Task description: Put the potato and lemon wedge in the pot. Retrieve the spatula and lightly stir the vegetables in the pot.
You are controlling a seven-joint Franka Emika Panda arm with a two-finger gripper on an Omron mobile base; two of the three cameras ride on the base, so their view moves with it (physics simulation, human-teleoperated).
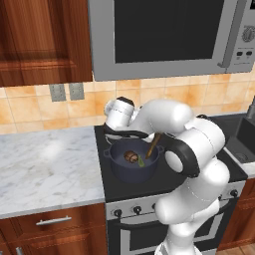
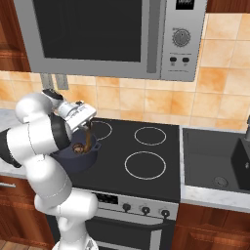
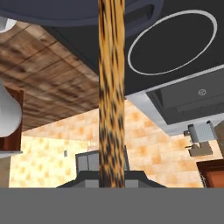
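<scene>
So closest to the base cameras you've got the white arm bending over the front left of the stove. Right past the elbow sits the pot, dark blue-grey, on the front left burner, with one small loop handle showing on its left side in the left base view.

Inside the pot the potato lies as a brown lump a bit left of centre, and the lemon wedge is a little green sliver just beside it, to its right. Both are down on the pot floor as far as I can tell.

The gripper hangs over the pot and is clamped on the spatula, which runs from the hand down into the pot on a slant. Its lower end comes down near the wedge; whether it touches the wedge or the potato I can't make out. In the hand view the spatula's handle runs as a mottled orange-brown strip straight up the middle, reaching the pot's rim at the top, with a burner ring off to the side.

Further back there's the tiled wall, a marble counter left of the stove, the sink on the right, and the microwave overhead.
</scene>
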